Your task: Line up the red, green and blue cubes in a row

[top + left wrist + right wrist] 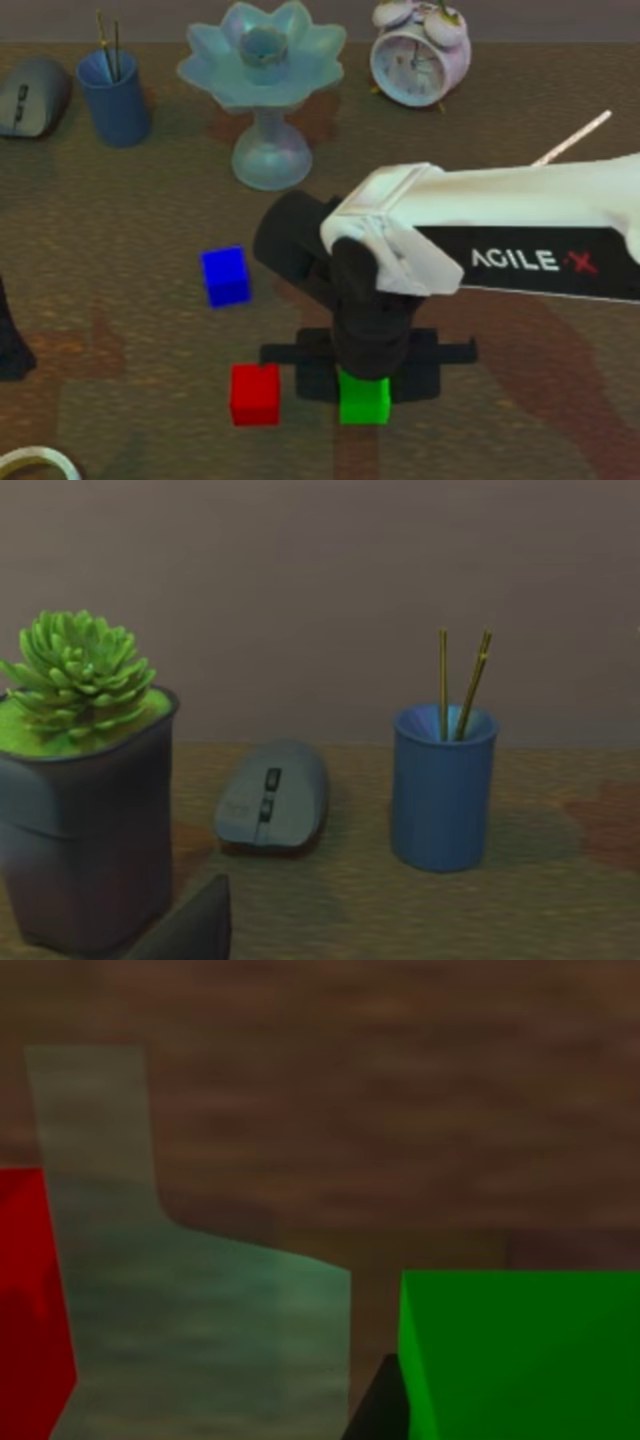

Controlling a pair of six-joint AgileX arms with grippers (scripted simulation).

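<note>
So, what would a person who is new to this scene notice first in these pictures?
Probably the white right arm reaching in from the table's right, its claw low over the green cube, beside the red cube near the front edge. Next, the blue cube alone behind them, and the pale flower-shaped stand at the back.

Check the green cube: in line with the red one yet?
Yes: green cube sits beside red cube, a gap between; right gripper directly over it.
</note>
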